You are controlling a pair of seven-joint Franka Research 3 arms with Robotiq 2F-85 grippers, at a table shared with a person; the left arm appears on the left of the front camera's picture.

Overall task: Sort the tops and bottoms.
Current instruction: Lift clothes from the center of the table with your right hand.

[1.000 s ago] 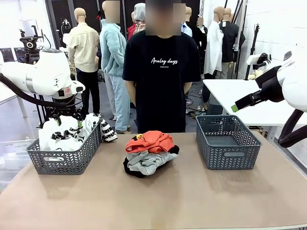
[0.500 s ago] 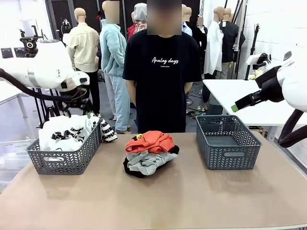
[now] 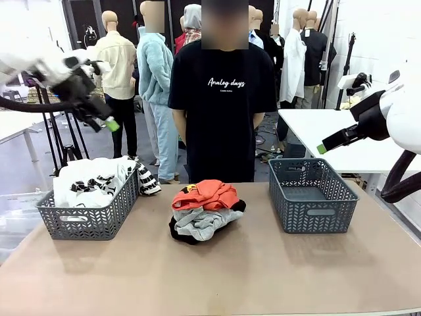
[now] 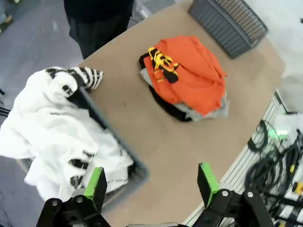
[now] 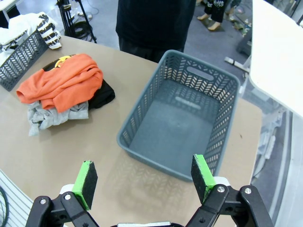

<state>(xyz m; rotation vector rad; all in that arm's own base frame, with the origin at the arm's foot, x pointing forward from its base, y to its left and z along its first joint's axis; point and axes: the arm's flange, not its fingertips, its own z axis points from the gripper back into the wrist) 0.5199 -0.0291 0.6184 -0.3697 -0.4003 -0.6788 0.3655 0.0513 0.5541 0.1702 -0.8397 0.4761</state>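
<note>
A white top with black print lies in the left grey basket, one striped sleeve hanging over the rim. At the table's middle an orange top sits on a light grey top. The black bottoms lie beneath them. My left gripper hangs open high above the left basket, holding nothing. My right gripper is open and empty, high over the right grey basket.
A person in a black tee stands at the table's far edge behind the pile. The right basket has nothing in it. Bare tabletop stretches in front of the pile and baskets. A white table stands at the back right.
My left arm has risen from just over the left basket to high at the upper left, open and empty. The white top stays in the basket. The right arm has not moved.
</note>
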